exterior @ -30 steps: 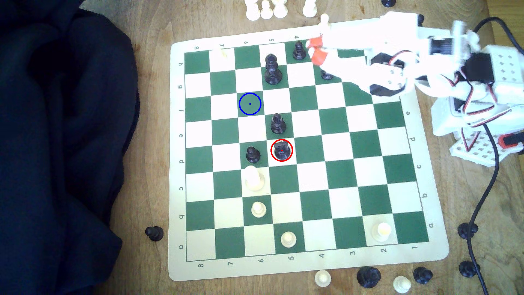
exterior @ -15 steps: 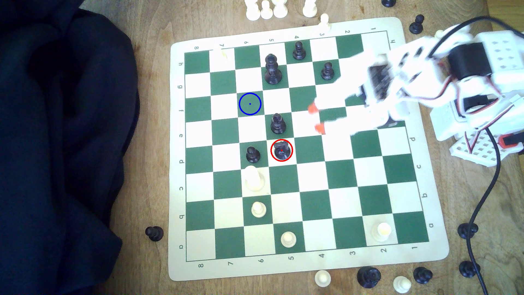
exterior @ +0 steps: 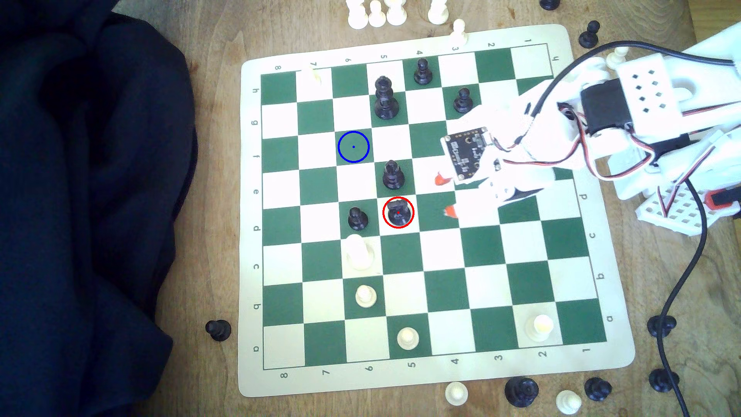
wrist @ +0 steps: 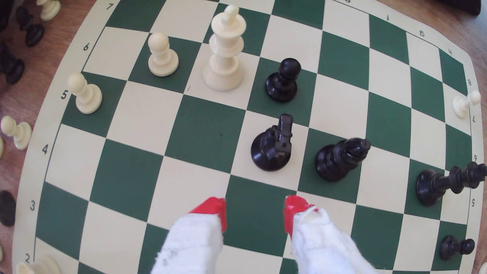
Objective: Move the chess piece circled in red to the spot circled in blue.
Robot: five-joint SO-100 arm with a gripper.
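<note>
At the exterior view's left a dark cloth (exterior: 88, 200) covers the wooden table (exterior: 208, 248), and one stray black pawn (exterior: 218, 329) stands on the wood just off the near-left corner of the chessboard (exterior: 441, 377). On the board, the spot circled in blue (exterior: 353, 146) is a bare green square left of centre, toward the far side. Just right of it and one row farther stands a tall black piece (exterior: 385, 98); one row nearer than the ring, on the same file as the tall one, is a slimmer pointed black piece (exterior: 392, 175) (wrist: 340, 158).

The chess piece circled in red (exterior: 398, 212) (wrist: 274, 146) sits upright on a white square directly nearer than the pointed piece – a blocky knight-like head on a round base. A black pawn (exterior: 357, 218) (wrist: 283, 80) stands on the green square just to its left, and a tall white piece (exterior: 358, 252) (wrist: 226, 50) is near that pawn, one row closer.

To the right of the ringed piece, the gripper (exterior: 446, 195) (wrist: 254, 214) hovers over the board with its red-tipped fingers (wrist: 213, 210) partly open and nothing between them – in the wrist view the ringed piece lies ahead of the gap, not touching either tip. The white arm (exterior: 601, 120) reaches in from the exterior view's far right, a black cable (exterior: 681, 280) trailing beside it.
</note>
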